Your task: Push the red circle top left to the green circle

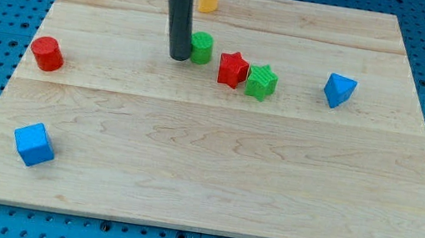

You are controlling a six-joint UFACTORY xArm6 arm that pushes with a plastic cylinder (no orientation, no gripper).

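Board: wooden, bearing all blocks | my tip: bare rod, no jaws to open or close, just left of green circle, seemingly touching | red circle: near board's left edge, well left of my tip | red star: touching green star

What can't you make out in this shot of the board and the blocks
- Camera view: the arm above my tip is cut off by the view's top edge.
- Whether my tip touches the green circle: they overlap, so contact cannot be judged.
- The green circle's left side is hidden by the rod.
- Whether the red star and green star touch: too close to tell.
- The red circle is fully visible, far towards the view's left.
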